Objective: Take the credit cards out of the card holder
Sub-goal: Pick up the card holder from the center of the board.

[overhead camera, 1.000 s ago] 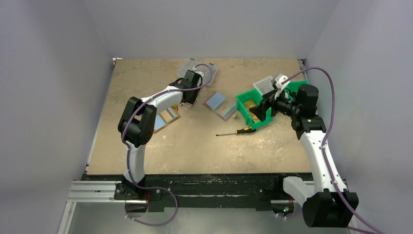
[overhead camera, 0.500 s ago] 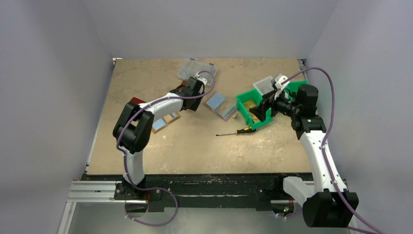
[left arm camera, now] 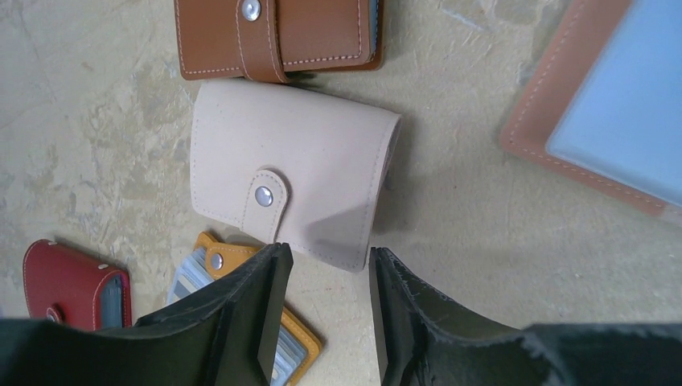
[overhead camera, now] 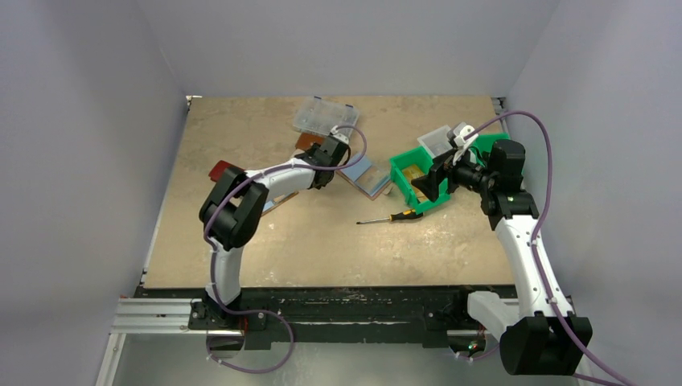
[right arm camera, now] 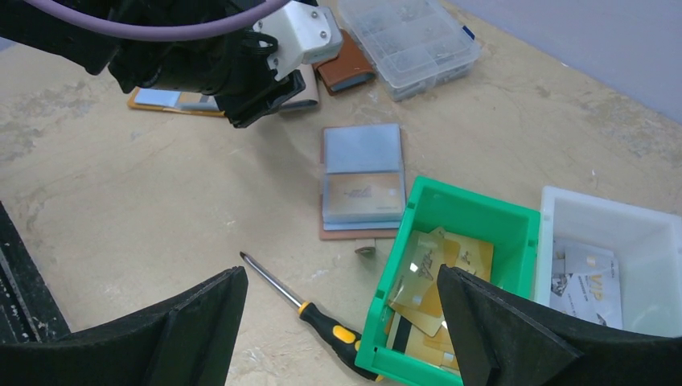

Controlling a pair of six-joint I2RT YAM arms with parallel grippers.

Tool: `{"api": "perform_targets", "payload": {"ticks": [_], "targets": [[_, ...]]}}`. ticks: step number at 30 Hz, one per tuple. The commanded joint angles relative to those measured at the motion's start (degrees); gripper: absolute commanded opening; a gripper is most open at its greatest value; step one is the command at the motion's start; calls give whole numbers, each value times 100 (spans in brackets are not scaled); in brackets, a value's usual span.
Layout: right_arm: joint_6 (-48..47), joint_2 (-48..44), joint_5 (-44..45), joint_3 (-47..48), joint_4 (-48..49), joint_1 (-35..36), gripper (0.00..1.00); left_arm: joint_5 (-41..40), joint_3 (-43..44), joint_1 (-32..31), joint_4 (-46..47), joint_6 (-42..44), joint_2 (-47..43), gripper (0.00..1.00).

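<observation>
Tan table [overhead camera: 260,245] and pale walls filled the top view. The left gripper [overhead camera: 328,161] hung over the far middle of the table, hiding the card holder, and the right gripper [overhead camera: 425,183] hovered at a green bin [overhead camera: 400,170] near the right edge. From the left wrist, the beige card holder [left arm camera: 293,185] lay snapped shut, with the jaws half spread and empty at its near edge and a brown wallet [left arm camera: 277,36] just beside it. From the right wrist, the jaws stood wide and empty above a screwdriver [right arm camera: 310,310].

Beige card holder [left arm camera: 293,193], brown wallet [left arm camera: 277,36], red wallet [left arm camera: 68,285], green bin [right arm camera: 474,209].
</observation>
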Motion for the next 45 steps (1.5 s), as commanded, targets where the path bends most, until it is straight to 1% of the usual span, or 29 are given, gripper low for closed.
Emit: {"api": "perform_targets", "payload": {"ticks": [1, 9, 14, 21, 24, 26, 30, 34, 37, 41, 45], "targets": [[-79, -50, -157, 40, 40, 26, 99, -354, 245, -54, 141, 97, 203, 45], [-84, -39, -168, 48, 31, 31, 99, -417, 265, -109, 285, 97, 379, 44], [-91, -25, -172, 48, 27, 35, 99, -663, 269, -115, 384, 97, 463, 30], [-123, 13, -186, 66, -18, 45, 99, -1003, 36, -277, 558, 337, 222, 0], [-154, 20, -177, 81, -41, 53, 99, -1084, -122, -440, 563, 369, -209, 0], [-179, 34, -168, 90, -71, 57, 99, -1002, -230, -544, 539, 390, -550, 0], [-234, 54, -157, 116, -129, 60, 99, -501, -337, -741, 162, 432, -1232, 0], [-288, 56, -159, 136, -176, 59, 99, 564, -540, -840, -262, 372, -1899, 0], [-315, 60, -144, 136, -198, 64, 99, 1197, -895, -923, -407, 200, -2409, 0], [-334, 106, -163, 136, -216, 68, 99, 1675, -1400, -1122, -693, -95, -3090, 0], [-360, 165, -176, 154, -248, 62, 99, 2130, -1520, -1334, -1277, -162, -3737, 0]]}}
